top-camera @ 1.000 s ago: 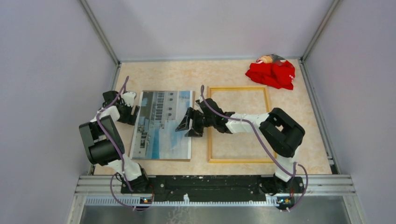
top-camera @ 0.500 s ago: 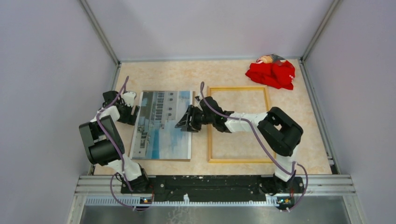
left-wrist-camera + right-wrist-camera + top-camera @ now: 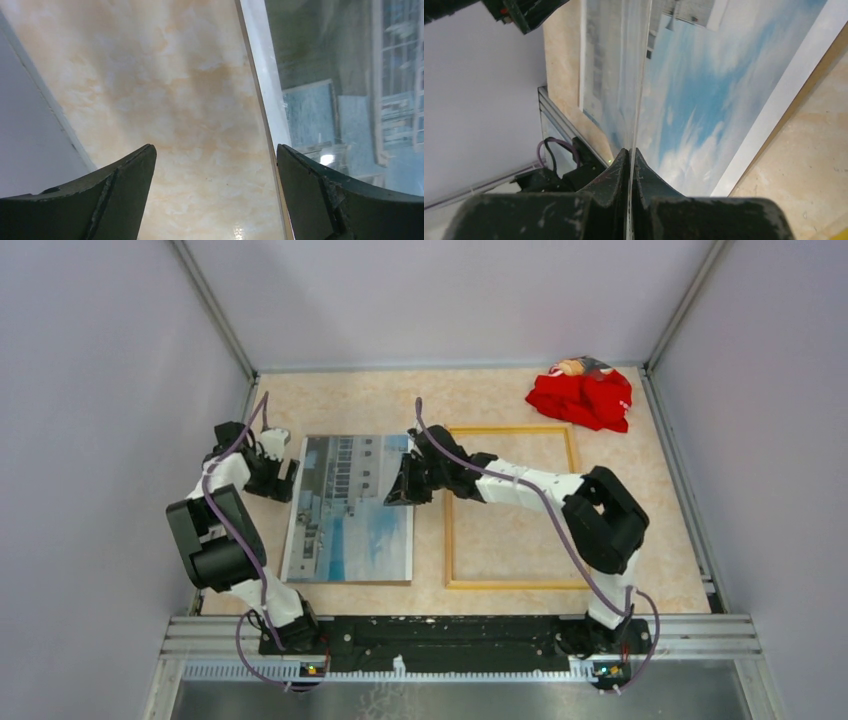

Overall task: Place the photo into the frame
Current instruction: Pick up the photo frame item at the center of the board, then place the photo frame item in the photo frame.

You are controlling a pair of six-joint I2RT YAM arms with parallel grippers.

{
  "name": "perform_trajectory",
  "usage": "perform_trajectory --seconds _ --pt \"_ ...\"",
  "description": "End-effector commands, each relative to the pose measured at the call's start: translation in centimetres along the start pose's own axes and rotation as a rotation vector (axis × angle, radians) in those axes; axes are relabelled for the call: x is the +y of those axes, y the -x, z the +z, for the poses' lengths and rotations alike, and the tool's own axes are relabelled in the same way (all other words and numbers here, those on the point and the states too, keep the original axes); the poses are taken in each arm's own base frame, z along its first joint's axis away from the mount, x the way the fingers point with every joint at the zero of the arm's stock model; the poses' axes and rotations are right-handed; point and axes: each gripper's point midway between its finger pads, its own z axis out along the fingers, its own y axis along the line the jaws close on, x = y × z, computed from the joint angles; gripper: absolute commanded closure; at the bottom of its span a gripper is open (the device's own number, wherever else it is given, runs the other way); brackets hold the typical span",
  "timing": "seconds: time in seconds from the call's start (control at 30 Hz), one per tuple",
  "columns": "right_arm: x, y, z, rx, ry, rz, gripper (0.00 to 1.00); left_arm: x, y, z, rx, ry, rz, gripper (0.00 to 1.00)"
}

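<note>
Progress is slight: the photo [image 3: 345,510] lies on the surface [image 3: 350,400], just left of the open frame [image 3: 510,428]. My right jaws are pinched tight on a thin sheet edge, which I judge to be that of a clear sheet over the photo. Left jaws stand wide off its left edge. Lifting across and seating are yet to do.

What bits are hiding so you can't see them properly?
- Top view: the right gripper covers the photo's right edge, hiding what it pinches.
- Right wrist view: the thin clear sheet between its closed fingers runs off the top edge.
- Left wrist view: the right edge cuts off the photo.
- Top view: the thing poking from the red cloth is too small.
</note>
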Motion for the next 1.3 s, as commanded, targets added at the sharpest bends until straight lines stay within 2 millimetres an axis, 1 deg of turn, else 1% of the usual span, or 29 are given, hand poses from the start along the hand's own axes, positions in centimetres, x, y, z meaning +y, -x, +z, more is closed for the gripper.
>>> perform_trajectory --seconds 0.0,0.03,0.1,0.13,0.17,0.2,0.23,0.27,0.3,0.33,0.37,0.47,0.53,0.6,0.67,0.73,0.8,0.9,1.03,1.13,1.2,1.27 --pt "7.2 4.3 -7.8 -0.137 0.093 -0.196 1.00 0.2 4.1 -3.2 -0.084 -0.040 -0.004 0.02" --pt "7.4 4.8 -9.3 -0.156 0.087 -0.204 1.00 0.3 5.5 -4.3 -0.119 -0.042 0.010 0.02" --pt "6.5 5.7 -12.3 -0.187 0.065 -0.193 1.00 -0.2 7.0 -5.5 -0.146 -0.052 0.030 0.02" --pt "5.4 6.5 -14.2 -0.210 0.049 -0.171 1.00 -0.8 7.8 -6.0 -0.157 -0.055 0.049 0.02" --pt "4.4 6.7 -15.7 -0.223 0.034 -0.153 1.00 -1.6 8.5 -6.3 -0.166 -0.061 0.069 0.02" --pt "2.9 6.8 -17.3 -0.230 0.009 -0.128 1.00 -2.5 9.1 -6.7 -0.174 -0.068 0.095 0.02" --pt "1.5 6.5 -18.8 -0.232 -0.014 -0.109 1.00 -3.9 9.7 -6.8 -0.180 -0.081 0.129 0.02" --pt "0.1 6.2 -20.3 -0.236 -0.037 -0.096 1.00 -5.3 10.3 -6.9 -0.183 -0.092 0.158 0.02" --pt "-1.6 5.4 -21.6 -0.233 -0.074 -0.078 1.00 -6.9 10.9 -6.9 -0.185 -0.109 0.193 0.02" --pt "-2.9 4.8 -23.0 -0.239 -0.106 -0.069 1.00 -8.6 11.5 -6.9 -0.193 -0.129 0.214 0.02" --pt "-4.3 3.8 -24.7 -0.244 -0.147 -0.053 1.00 -10.9 12.3 -6.7 -0.204 -0.165 0.245 0.02" --pt "-7.6 1.7 -27.7 -0.255 -0.253 -0.018 1.00 -16.5 14.1 -6.2 -0.207 -0.252 0.291 0.02" --pt "-9.2 0.7 -29.4 -0.280 -0.332 -0.002 1.00 -20.1 15.0 -5.6 -0.193 -0.294 0.326 0.02" --pt "-9.8 0.3 -31.0 -0.331 -0.383 -0.002 1.00 -23.8 15.5 -4.8 -0.185 -0.316 0.383 0.02" --pt "-9.9 0.1 -32.7 -0.384 -0.420 -0.001 1.00 -27.5 16.1 -3.7 -0.164 -0.370 0.409 0.02" --pt "-10.4 -0.1 -34.0 -0.418 -0.467 0.005 1.00 -30.4 16.3 -2.8 -0.132 -0.410 0.409 0.02" --pt "-10.8 -0.6 -34.6 -0.424 -0.499 0.009 1.00 -32.6 16.7 -1.8 -0.105 -0.433 0.402 0.02" --pt "-12.0 -1.1 -35.7 -0.432 -0.572 0.025 1.00 -34.8 16.9 -0.3 -0.070 -0.450 0.370 0.02" --pt "-12.7 -1.3 -37.9 -0.486 -0.664 0.044 1.00 -36.6 16.3 0.6 -0.046 -0.490 0.335 0.02" --pt "-12.9 -1.0 -38.8 -0.520 -0.699 0.049 1.00 -37.6 15.1 0.9 -0.022 -0.507 0.342 0.02" --pt "-13.1 -0.6 -39.5 -0.549 -0.727 0.057 1.00 -38.0 14.6 0.6 -0.012 -0.525 0.341 0.02" --pt "-13.0 -0.3 -39.6 -0.571 -0.730 0.060 1.00 -38.2 14.0 0.3 -0.007 -0.543 0.345 0.02"
